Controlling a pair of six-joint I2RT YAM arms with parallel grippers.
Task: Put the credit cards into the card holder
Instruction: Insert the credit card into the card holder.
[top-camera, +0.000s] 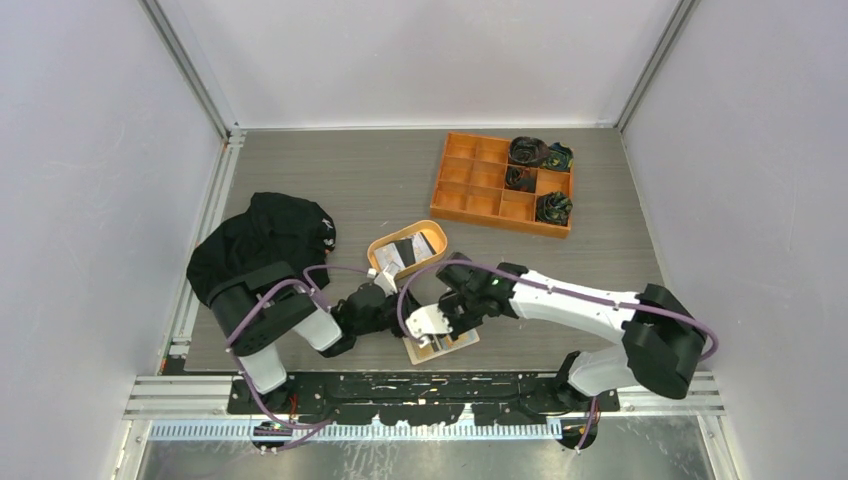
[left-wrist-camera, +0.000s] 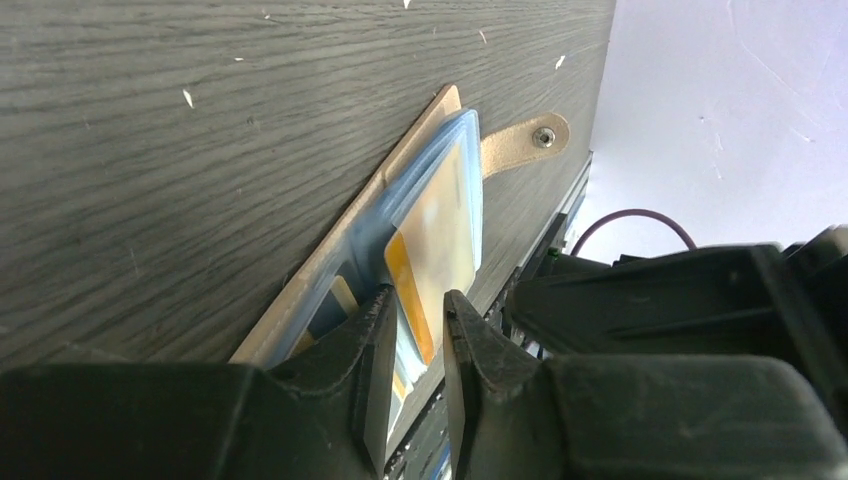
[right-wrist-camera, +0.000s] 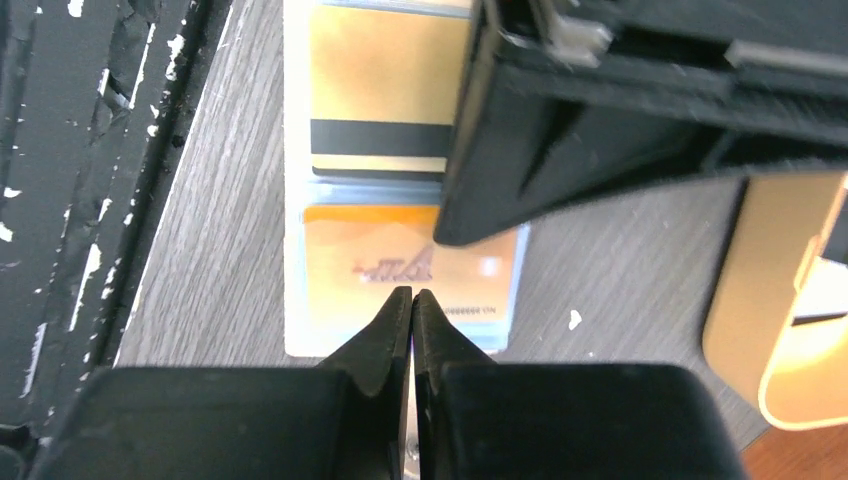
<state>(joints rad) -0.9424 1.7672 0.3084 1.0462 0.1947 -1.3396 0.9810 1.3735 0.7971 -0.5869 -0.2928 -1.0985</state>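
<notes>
Left wrist shows the left tool (left-wrist-camera: 418, 300) narrowly parted astride a credit card (left-wrist-camera: 408, 282) running lengthwise ahead into the card holder (left-wrist-camera: 510, 145), grip unclear; right tool (right-wrist-camera: 412, 295) closed, empty.

We see white-shelled, black-jointed arms (top-camera: 575, 300) (purple cables (left-wrist-camera: 632, 211) looping along each), the left hand (left-wrist-camera: 415, 320) and right hand (right-wrist-camera: 412, 298) black with a white bracket on each.

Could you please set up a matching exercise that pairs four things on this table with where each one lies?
Things:
1 orange compartment box
2 black cloth
3 oval tray
4 card holder

Places:
A near edge, centre
B far right
C left side
D middle

Pairs: 1-B; 2-C; 3-D; 4-A
</notes>
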